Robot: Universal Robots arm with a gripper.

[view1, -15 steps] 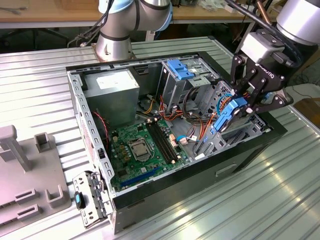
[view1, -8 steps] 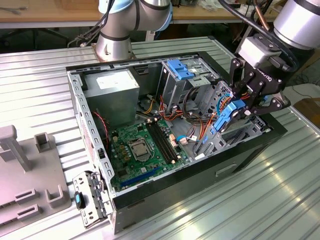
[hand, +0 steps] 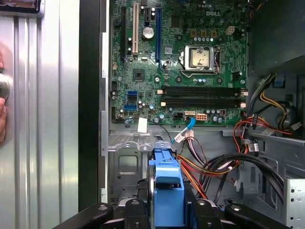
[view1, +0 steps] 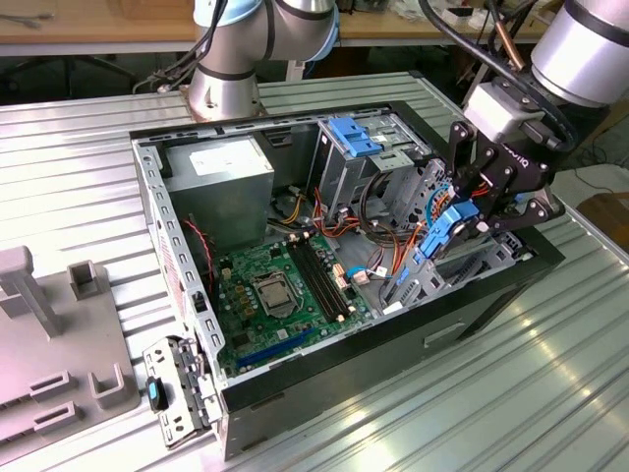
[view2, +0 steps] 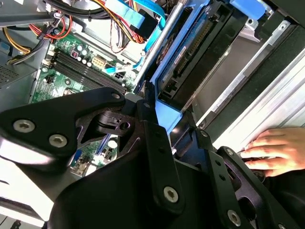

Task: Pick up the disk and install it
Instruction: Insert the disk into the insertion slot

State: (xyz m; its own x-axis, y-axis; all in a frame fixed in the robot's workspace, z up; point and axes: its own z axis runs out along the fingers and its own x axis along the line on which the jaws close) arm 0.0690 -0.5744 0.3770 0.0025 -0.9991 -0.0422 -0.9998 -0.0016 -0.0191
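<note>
Exterior view: one disk [view1: 444, 230] in one hand [view1: 468, 218]

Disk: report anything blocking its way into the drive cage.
Nothing visible lies across it. The gripper holds the disk at the drive cage; a bundle of cables runs close beside, not clearly in its path.

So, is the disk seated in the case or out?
Not seated: the gripper holds the disk tilted at the drive bay. Whether its lower end is inside, cannot tell.
</note>
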